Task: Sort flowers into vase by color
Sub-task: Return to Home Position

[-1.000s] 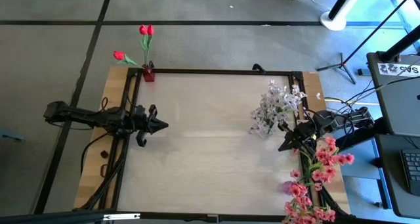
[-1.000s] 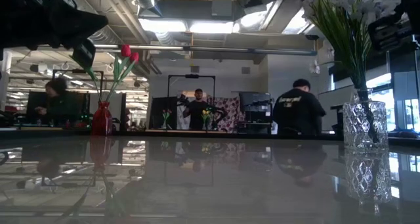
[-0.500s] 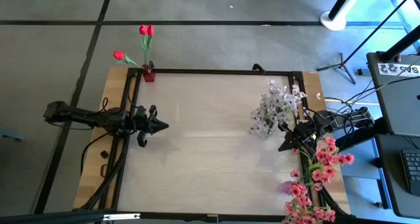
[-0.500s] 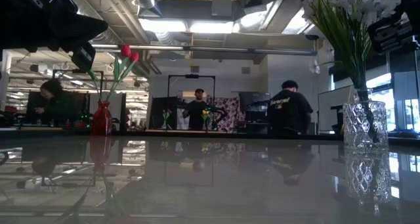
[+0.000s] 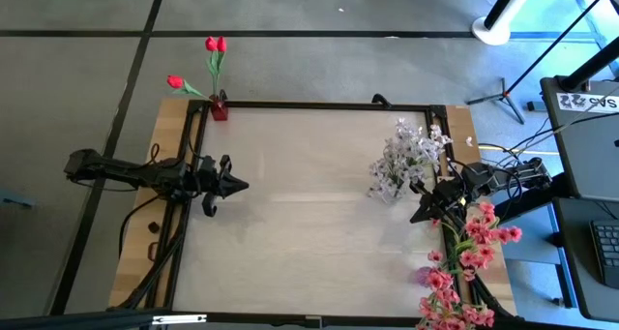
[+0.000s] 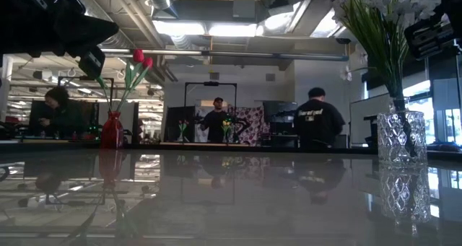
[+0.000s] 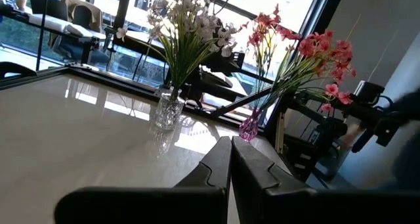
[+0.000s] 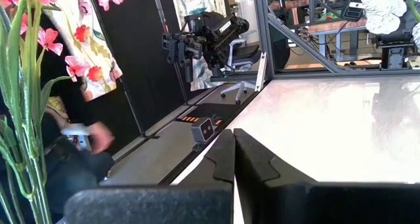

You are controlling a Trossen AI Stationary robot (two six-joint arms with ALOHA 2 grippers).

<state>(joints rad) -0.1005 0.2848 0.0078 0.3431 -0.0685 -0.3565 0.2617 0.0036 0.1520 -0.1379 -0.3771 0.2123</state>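
While pink sprays are cut off, left fingers and right fingers press together.

Dim backlit low view, glaring tabletop

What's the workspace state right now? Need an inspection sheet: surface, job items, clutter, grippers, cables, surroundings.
Surface: pale glossy table top, dark frame around it.
Job's things: red flowers in the red vase at the far left corner; white flowers in the clear glass vase on the right side; pink flowers in the pink vase at the near right edge.
Clutter: nothing seen.
Grippers: left gripper shut, empty, by the left edge; right gripper shut, empty, beside the white flowers.
Cables: dark cables along the left edge, more behind the right arm.
Surroundings: people in the room beyond; keyboard at right.
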